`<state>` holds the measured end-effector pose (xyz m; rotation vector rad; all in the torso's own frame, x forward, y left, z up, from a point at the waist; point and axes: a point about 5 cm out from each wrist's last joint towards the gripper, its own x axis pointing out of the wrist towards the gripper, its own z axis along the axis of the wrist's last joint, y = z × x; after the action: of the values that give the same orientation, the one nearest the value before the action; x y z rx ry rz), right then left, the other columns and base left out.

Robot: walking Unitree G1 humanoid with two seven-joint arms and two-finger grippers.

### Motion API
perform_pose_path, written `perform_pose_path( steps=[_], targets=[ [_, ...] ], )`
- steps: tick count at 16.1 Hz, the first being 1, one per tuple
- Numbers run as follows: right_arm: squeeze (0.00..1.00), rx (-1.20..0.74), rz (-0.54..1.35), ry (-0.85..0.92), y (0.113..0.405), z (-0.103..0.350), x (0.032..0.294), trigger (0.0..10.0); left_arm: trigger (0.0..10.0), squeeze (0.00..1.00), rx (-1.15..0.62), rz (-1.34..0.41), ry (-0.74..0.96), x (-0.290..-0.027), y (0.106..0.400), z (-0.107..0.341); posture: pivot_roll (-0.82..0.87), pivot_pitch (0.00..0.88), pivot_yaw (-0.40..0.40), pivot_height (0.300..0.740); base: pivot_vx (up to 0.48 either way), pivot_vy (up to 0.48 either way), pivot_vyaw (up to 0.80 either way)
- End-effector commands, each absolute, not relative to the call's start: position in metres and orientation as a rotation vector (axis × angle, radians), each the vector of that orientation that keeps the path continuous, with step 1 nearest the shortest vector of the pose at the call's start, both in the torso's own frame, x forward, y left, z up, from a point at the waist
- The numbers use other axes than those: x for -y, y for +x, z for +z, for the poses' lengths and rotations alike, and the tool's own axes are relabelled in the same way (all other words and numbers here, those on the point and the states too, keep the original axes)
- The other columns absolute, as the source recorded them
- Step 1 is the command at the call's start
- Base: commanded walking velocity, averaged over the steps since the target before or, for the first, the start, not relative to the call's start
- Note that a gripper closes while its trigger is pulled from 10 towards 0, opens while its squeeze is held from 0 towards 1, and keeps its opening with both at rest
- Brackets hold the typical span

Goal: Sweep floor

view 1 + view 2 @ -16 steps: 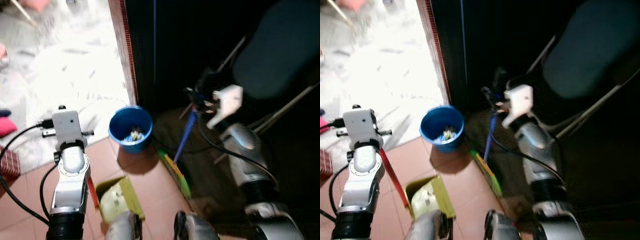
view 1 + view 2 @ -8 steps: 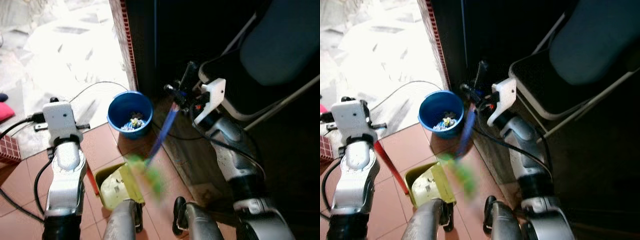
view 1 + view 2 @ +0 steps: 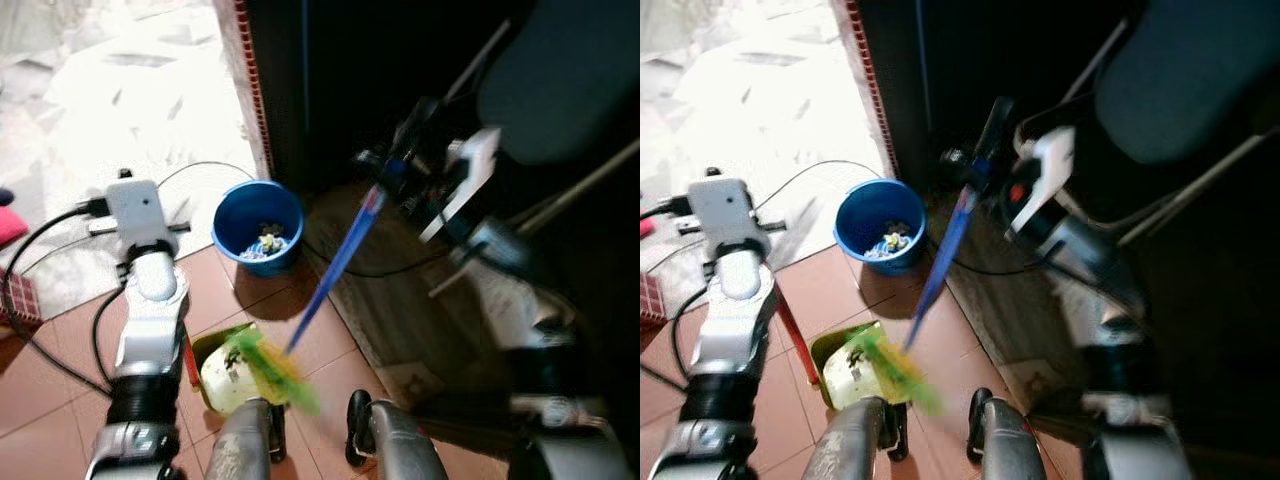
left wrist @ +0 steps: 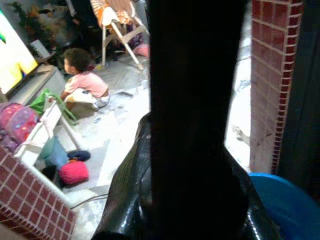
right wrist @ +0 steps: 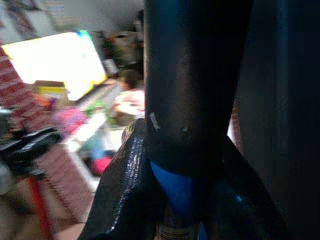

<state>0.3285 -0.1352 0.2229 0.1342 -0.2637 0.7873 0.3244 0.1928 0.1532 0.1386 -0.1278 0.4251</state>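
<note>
Right hand [image 3: 385, 170] round broom [image 3: 330, 275], over dustpan [image 3: 228, 368]

The floor [image 3: 60, 350] near the robot is laid with reddish-brown tiles, and beyond them it turns to pale, brightly lit stone that washes out in the glare. On the tiles stand a blue bucket [image 3: 258, 226] with some small scraps in its bottom, next to the foot of a red brick post [image 3: 250, 90], and a yellow-green dustpan [image 3: 228, 365] close to the robot's feet. A thin dark cable [image 3: 205, 167] curls over the pale stone just behind the bucket, and what may be a pink cushion [image 3: 12, 224] lies at the far left edge.
</note>
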Motion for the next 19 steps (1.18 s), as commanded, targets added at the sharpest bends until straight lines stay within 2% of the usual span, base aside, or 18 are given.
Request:
perform_pose_path(
  steps=[1,4,6,9,12,16,19],
  targets=[
    [0.00,0.396,0.708,0.089,0.332,0.250,0.146,10.0,10.0,0.00,0.006,0.414,0.149,-0.192,0.321,0.123,-0.09,0.188,-0.017,0.740,0.000,0.000,0.00],
    [0.00,0.452,0.694,0.085,0.340,0.271,0.147,10.0,10.0,0.00,0.018,0.419,0.140,-0.191,0.328,0.125,-0.10,0.148,-0.028,0.740,0.000,0.000,0.00],
    [0.00,0.444,0.687,0.047,0.345,0.268,0.148,10.0,10.0,0.00,0.025,0.427,0.130,-0.191,0.332,0.125,-0.10,0.122,-0.037,0.740,0.000,0.000,0.00],
    [0.00,0.370,0.610,-0.102,0.346,0.235,0.151,10.0,10.0,0.00,0.061,0.412,0.003,-0.189,0.337,0.130,-0.10,0.097,-0.046,0.740,0.000,0.000,0.00],
    [0.00,0.273,0.530,-0.249,0.342,0.196,0.156,10.0,10.0,0.00,0.121,0.497,-0.016,-0.205,0.341,0.143,-0.10,0.068,-0.056,0.740,0.000,0.000,0.00],
    [0.00,0.096,0.467,-0.259,0.333,0.146,0.159,10.0,10.0,0.00,0.260,0.590,-0.106,-0.230,0.343,0.186,-0.10,0.047,-0.053,0.740,0.000,0.000,0.00],
    [0.00,0.052,0.455,-0.268,0.329,0.129,0.159,10.0,10.0,0.00,0.331,0.628,-0.106,-0.243,0.341,0.210,-0.08,0.037,-0.047,0.740,0.000,0.000,0.00]
  ],
)
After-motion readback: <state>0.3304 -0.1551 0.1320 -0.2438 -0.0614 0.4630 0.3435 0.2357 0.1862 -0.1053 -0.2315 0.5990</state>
